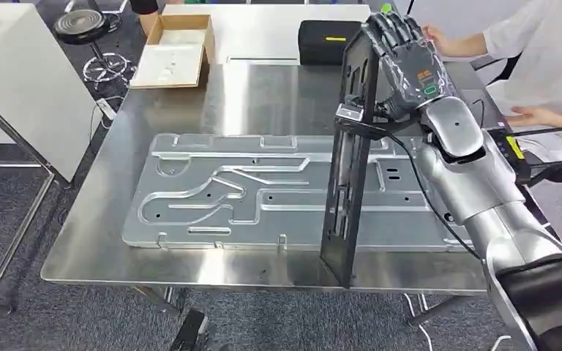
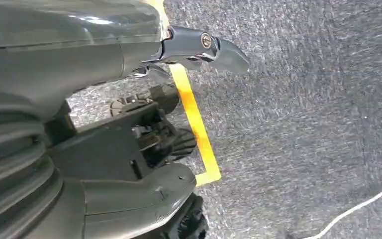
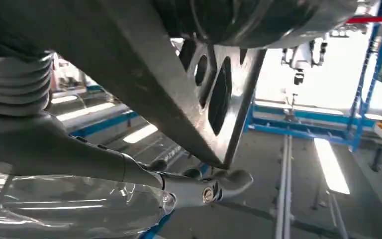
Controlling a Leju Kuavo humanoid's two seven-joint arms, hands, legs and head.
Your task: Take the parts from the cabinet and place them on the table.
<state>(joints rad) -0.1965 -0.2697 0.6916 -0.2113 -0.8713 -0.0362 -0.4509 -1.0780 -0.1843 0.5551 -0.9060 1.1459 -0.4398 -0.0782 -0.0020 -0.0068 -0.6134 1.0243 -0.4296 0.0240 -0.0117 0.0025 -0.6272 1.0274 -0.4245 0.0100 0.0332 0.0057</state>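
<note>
My right hand point(image 1: 402, 62) grips the top of a long black metal part point(image 1: 347, 168) that stands on edge above the steel table point(image 1: 263, 95), its lower end near the table's front edge. A large silver pressed panel point(image 1: 263, 191) lies flat on the table beneath it. In the right wrist view the black part point(image 3: 179, 84) with its cut-outs runs between my thumb point(image 3: 199, 186) and the palm above. In the left wrist view my left hand point(image 2: 104, 124) hangs over grey carpet holding nothing, its thumb point(image 2: 204, 47) extended and its dark fingers curled.
An open cardboard box point(image 1: 175, 50) and a black case point(image 1: 326, 40) sit at the table's far side. A person in white point(image 1: 534, 66) stands at the right with hands near the table. A white cabinet point(image 1: 15, 80) and stool point(image 1: 88, 33) stand left.
</note>
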